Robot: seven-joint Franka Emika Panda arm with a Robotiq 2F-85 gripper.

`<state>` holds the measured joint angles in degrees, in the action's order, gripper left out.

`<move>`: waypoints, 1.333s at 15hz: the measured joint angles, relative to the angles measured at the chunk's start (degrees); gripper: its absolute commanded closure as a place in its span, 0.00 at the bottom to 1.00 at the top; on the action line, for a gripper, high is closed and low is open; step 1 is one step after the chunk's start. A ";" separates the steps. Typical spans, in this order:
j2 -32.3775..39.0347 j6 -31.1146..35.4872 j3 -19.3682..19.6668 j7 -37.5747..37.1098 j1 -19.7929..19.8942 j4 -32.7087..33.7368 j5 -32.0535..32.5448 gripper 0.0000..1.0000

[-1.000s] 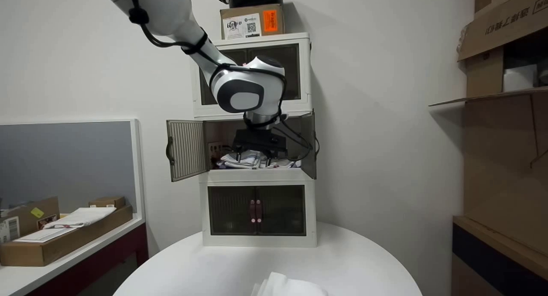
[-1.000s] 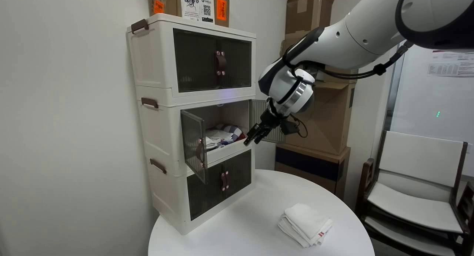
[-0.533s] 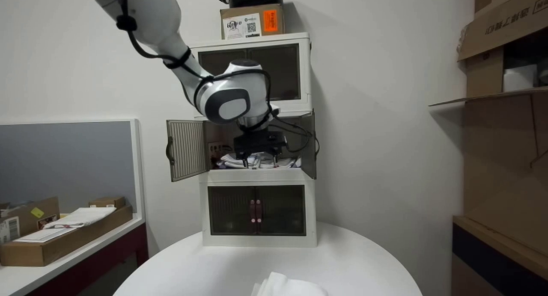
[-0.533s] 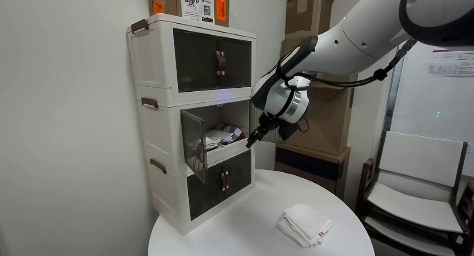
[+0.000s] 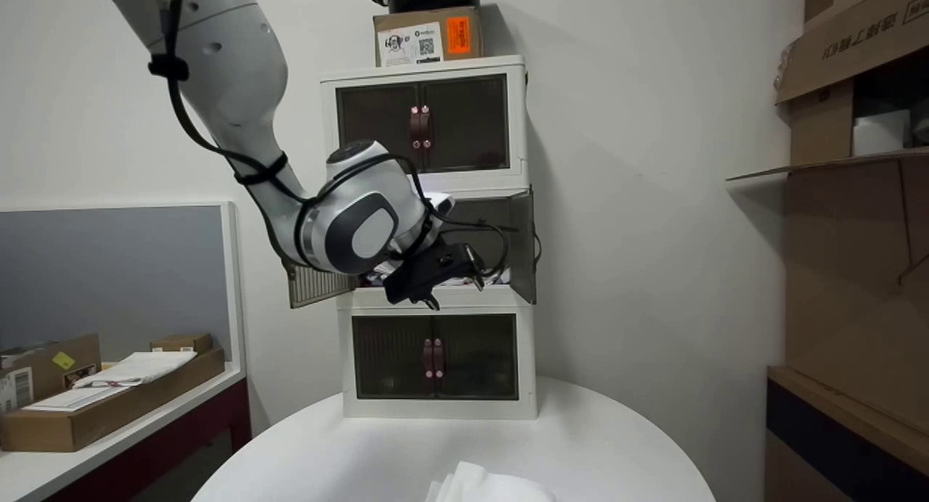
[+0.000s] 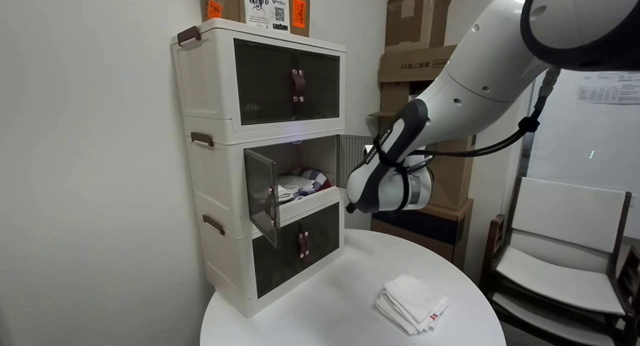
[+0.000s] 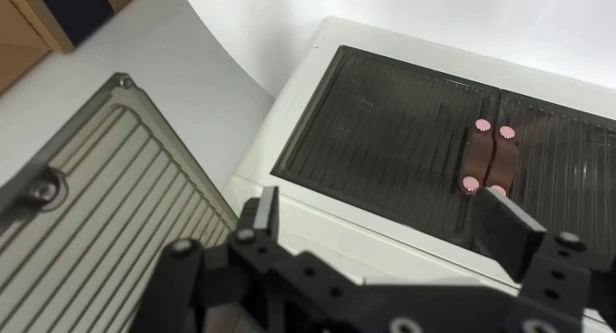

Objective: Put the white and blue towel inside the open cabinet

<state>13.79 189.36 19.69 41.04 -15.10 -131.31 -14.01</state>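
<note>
The white and blue towel (image 6: 316,178), checked, lies with white cloths inside the open cabinet (image 6: 309,203), the middle tier of the white tower. My gripper (image 5: 456,293) is tilted in front of that tier's sill, holding nothing. In the wrist view the gripper (image 7: 380,193) shows its two fingers wide apart, with the lower tier's dark door (image 7: 385,145) beyond them. From the side, an exterior view has most of the gripper hidden behind the wrist. The arm covers part of the cabinet's interior in an exterior view.
Both doors of the middle tier stand swung out; one ribbed door (image 7: 130,203) is close beside the gripper, another door (image 6: 262,196) juts out at the far side. A folded white towel stack (image 6: 412,304) rests on the round white table (image 6: 350,306). Cardboard boxes (image 6: 450,186) stand behind the arm.
My gripper has dropped lower and rolled to a slant, while the forearm and wrist have sunk and swung leftward in an exterior view. The cloths and doors look unmoved.
</note>
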 measured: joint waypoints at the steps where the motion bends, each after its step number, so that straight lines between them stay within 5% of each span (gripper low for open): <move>1: 0.16 -0.04 -0.42 0.00 0.49 0.05 0.00 0.00; 13: 0.11 -0.06 -0.82 0.00 0.20 0.40 -0.11 0.00; 16: 2.62 -6.54 9.81 -1.66 -7.27 1.49 -2.07 0.00; 20: 9.21 -17.62 26.99 -14.48 -22.56 4.66 -0.53 0.00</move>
<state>23.00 171.73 46.68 26.56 -37.66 -126.65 -14.54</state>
